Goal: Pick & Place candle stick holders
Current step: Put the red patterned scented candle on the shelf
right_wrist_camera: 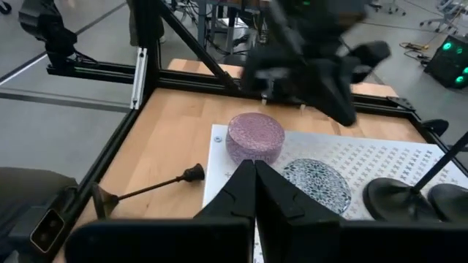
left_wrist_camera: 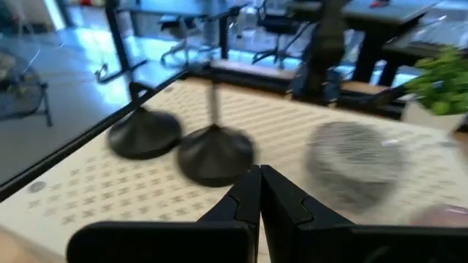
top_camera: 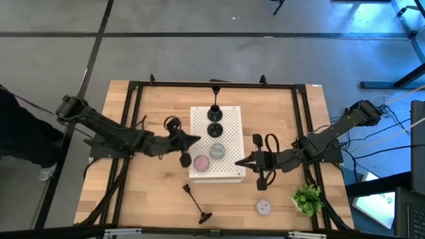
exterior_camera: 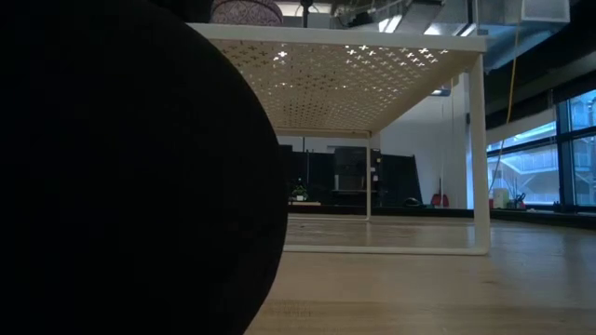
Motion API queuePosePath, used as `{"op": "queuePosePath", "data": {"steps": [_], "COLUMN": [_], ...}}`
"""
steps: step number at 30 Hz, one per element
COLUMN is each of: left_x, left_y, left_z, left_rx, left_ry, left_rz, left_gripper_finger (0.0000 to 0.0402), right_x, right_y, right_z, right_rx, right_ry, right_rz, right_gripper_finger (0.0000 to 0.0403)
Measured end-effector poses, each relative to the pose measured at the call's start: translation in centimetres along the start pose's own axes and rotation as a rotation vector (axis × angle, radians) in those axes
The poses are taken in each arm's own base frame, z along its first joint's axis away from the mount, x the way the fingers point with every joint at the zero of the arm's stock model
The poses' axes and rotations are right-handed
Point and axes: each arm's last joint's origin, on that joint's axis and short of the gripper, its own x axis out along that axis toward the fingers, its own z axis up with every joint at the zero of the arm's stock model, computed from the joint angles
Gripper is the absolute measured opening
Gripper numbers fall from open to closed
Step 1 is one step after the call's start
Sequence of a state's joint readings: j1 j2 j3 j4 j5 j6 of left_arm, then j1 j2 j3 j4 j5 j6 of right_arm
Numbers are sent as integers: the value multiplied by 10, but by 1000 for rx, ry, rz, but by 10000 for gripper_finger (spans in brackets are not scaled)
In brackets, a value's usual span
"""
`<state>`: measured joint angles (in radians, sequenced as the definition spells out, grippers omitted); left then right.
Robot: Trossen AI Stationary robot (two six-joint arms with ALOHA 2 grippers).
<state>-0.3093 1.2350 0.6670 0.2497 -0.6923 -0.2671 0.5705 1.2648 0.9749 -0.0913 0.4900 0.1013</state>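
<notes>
Two black candle stick holders (top_camera: 214,111) (top_camera: 214,129) stand on their round bases on the white perforated board (top_camera: 229,126). A grey puck (top_camera: 218,151) and a pink puck (top_camera: 200,161) lie flat nearer the board's front. A third black holder (top_camera: 197,204) lies on its side on the table, and a lavender puck (top_camera: 264,207) sits flat to its right. My left gripper (top_camera: 197,139) is shut at the board's left edge, pointing at the holders (left_wrist_camera: 216,153). My right gripper (top_camera: 239,162) is shut by the board's near right corner, pointing at the pink puck (right_wrist_camera: 255,136).
The board (exterior_camera: 372,37) is a low raised stand on thin white legs. A small green plant (top_camera: 307,198) stands at the near right of the table. A black frame rail (top_camera: 212,84) runs around the table. The fallen holder's base (exterior_camera: 121,167) fills the low view's left half.
</notes>
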Motion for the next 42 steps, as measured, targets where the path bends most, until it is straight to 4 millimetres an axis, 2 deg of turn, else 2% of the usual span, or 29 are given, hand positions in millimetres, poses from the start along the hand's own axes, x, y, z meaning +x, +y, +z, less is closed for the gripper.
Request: {"op": "queuePosePath", "data": {"steps": [5,11,15,23,30,42], "left_x": [17,28,33,33,38,41], "left_y": [26,47,57,55,62,67], "left_z": [-4,-13,-19,-14,-8,-3], "left_rx": [-36,-75,-82,-70,-26,-26], "left_ry": [68,90,105,62,64,89], "left_rz": [23,-73,-66,-185,-255,-246], "left_gripper_finger": [2,2,2,2,2,2], "right_x": [0,0,0,0,0,0], "right_y": [0,0,0,0,0,0], "right_z": [0,-1,-1,0,0,0], "right_rx": [-10,-17,-14,-10,-11,-11], "right_ry": [2,10,5,-2,-1,-1], "right_rz": [0,0,1,4,4,4], "right_gripper_finger": [0,0,0,0,0,0]}}
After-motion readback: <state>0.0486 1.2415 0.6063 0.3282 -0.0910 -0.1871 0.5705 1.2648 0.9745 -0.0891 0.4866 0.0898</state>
